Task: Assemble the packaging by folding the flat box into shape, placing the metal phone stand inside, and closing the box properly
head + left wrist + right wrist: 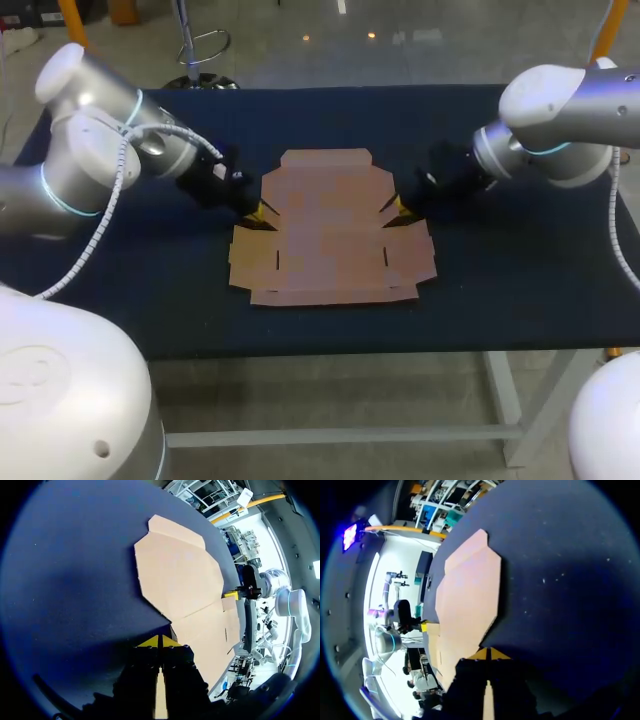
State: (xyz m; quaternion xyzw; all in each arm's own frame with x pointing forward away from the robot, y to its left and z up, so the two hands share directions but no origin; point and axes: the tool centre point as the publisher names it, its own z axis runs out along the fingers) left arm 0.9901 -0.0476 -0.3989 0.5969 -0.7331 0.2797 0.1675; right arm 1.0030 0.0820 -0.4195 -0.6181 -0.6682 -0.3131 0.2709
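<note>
The left claw [262, 212] and right claw [400, 207], tips pinched shut, meet opposite side notches of the flat box [330, 230] lying in the middle of the table [500, 290] — a clean fold likely needs both side flaps raised evenly, along the creases.

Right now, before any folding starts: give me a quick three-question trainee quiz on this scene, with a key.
1. True or false: the flat box is already folded into shape.
2. Where is the left pincer? A) at the box's side edge nearest its own arm B) over the box's middle C) raised high above the box
3. Fill in: the right pincer has its yellow tips ____ (open/shut).

Key: 1 false; 2 A; 3 shut.
</note>
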